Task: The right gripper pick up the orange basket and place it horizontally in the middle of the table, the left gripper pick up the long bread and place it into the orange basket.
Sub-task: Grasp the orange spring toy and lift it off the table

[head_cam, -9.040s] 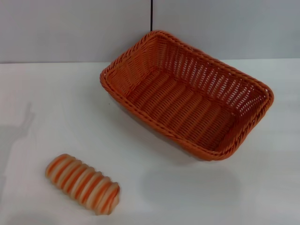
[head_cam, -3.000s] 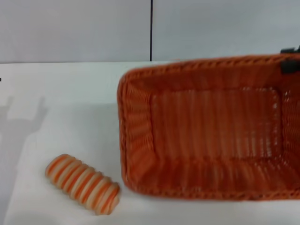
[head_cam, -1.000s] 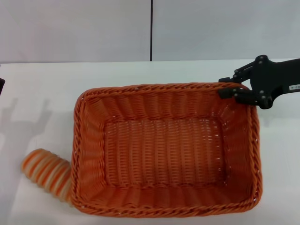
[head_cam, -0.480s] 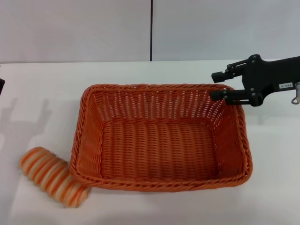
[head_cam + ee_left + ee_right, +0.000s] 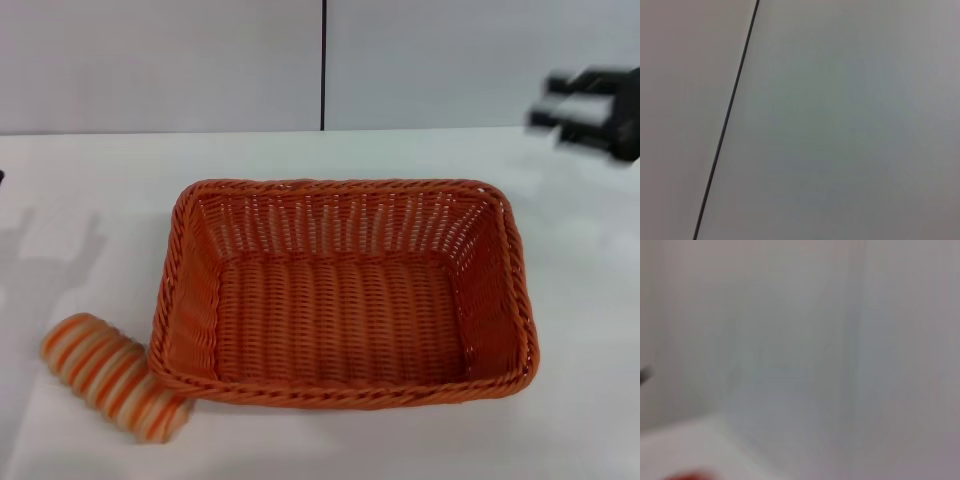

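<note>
Our black right gripper (image 5: 585,108), fingers apparently apart, hangs far right; the left grasp may snag because the striped cylindrical long bread (image 5: 110,377) touches the large orange basket (image 5: 345,292), woven wicker.
</note>
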### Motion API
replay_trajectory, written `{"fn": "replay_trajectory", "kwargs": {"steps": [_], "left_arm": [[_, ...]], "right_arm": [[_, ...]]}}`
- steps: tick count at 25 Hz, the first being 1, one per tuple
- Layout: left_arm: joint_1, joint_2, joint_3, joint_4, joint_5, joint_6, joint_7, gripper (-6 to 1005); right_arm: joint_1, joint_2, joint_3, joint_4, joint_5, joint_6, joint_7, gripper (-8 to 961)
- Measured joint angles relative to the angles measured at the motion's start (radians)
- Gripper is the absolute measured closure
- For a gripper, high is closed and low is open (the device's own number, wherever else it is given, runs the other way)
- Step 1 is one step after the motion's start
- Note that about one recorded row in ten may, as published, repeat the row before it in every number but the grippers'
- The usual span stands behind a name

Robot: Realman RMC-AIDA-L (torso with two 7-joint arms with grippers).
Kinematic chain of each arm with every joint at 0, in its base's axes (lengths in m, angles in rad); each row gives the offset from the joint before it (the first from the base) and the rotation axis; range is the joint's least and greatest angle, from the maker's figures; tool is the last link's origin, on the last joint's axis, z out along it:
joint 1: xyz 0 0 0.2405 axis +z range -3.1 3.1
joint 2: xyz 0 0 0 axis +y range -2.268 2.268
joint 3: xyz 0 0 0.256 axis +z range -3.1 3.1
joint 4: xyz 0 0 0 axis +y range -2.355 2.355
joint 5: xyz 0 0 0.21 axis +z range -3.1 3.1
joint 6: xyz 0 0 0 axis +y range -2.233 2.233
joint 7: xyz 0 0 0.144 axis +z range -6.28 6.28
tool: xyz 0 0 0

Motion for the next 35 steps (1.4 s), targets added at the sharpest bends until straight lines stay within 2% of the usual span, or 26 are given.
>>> {"fn": "replay_trajectory", "kwargs": {"steps": [4,5,6,9,10,12,16,18,20,24,25,28,29,33,35], "left_arm": [[-0.004,0.001,0.012,0.066,0.002,0.004,-0.060,196],[-0.007,0.001,0.024,0.119,0.002,0.001,-0.130,197],[-0.007,0.001,0.024,0.119,0.002,0.001,-0.130,197],[-0.007,0.001,0.052,0.194,0.002,-0.017,-0.218,198],[-0.007,0.003,0.071,0.229,0.002,-0.032,-0.241,198],[-0.007,0.004,0.082,0.243,0.002,-0.040,-0.245,199],[-0.009,0.006,0.121,0.286,0.002,-0.061,-0.256,200],[-0.010,0.006,0.135,0.303,0.002,-0.068,-0.263,200],[-0.007,0.009,0.146,0.336,0.002,-0.094,-0.295,201],[-0.005,0.011,0.179,0.397,0.003,-0.128,-0.358,202],[-0.002,0.025,0.246,0.464,0.003,-0.159,-0.449,202],[0.006,0.051,0.338,0.509,0.004,-0.167,-0.557,203],[0.006,0.051,0.338,0.509,0.004,-0.167,-0.557,203],[0.019,0.117,0.586,0.563,0.023,-0.202,-0.753,204],[0.020,0.125,0.613,0.579,0.054,-0.215,-0.791,204]], "right_arm": [[-0.085,0.011,0.207,0.050,0.184,-0.020,-0.024,452],[-0.125,0.013,0.303,0.099,0.272,-0.047,-0.031,451],[-0.125,0.013,0.303,0.099,0.272,-0.047,-0.031,451],[-0.175,0.015,0.421,0.179,0.375,-0.074,-0.068,451],[-0.206,0.024,0.474,0.237,0.437,-0.080,-0.129,451],[-0.218,0.030,0.492,0.261,0.457,-0.081,-0.159,451],[-0.248,0.085,0.532,0.339,0.487,-0.083,-0.336,451],[-0.255,0.104,0.544,0.389,0.487,-0.083,-0.422,452],[-0.261,0.100,0.562,0.488,0.487,-0.094,-0.513,452],[-0.262,0.100,0.569,0.499,0.487,-0.137,-0.544,452],[-0.261,0.098,0.570,0.496,0.485,-0.157,-0.547,452],[-0.257,0.094,0.570,0.492,0.485,-0.171,-0.547,452],[-0.255,0.093,0.571,0.489,0.486,-0.176,-0.547,452],[-0.242,0.091,0.573,0.480,0.487,-0.200,-0.544,452],[-0.236,0.087,0.574,0.480,0.487,-0.223,-0.544,452]]}}
